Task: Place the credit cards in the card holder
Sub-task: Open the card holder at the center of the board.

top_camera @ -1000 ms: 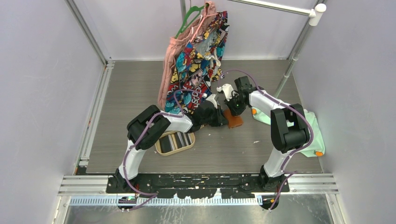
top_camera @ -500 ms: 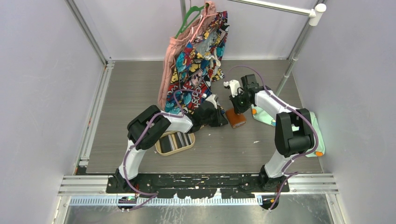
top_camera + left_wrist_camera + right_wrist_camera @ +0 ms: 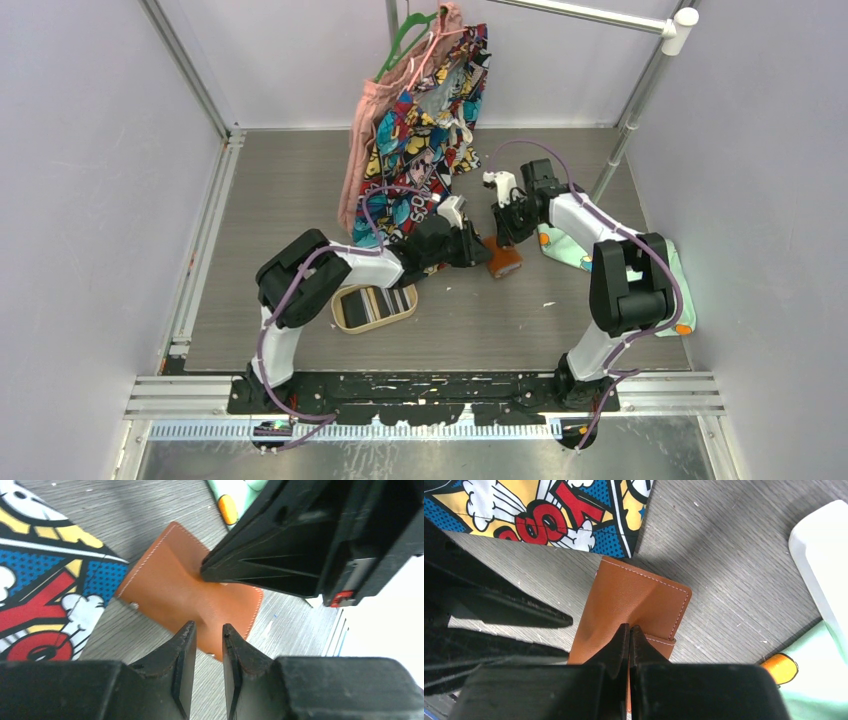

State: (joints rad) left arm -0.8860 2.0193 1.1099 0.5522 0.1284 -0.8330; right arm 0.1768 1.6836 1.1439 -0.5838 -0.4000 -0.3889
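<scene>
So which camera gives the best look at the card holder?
The left wrist view: the card holder lies across the middle, most of its brown leather face and stitched edges showing. The right wrist view hides its near end behind the shut right hand. The top view shows only a small brown patch.

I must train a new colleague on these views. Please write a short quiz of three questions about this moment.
1. True or false: the right gripper is shut, its tips against the wallet.
2. Where are the striped cards? A) in the wooden tray B) inside the wallet C) under the wallet
3. Fill in: near the wallet lies a comic-print ___.
Key: 1 true; 2 A; 3 cloth.
</scene>
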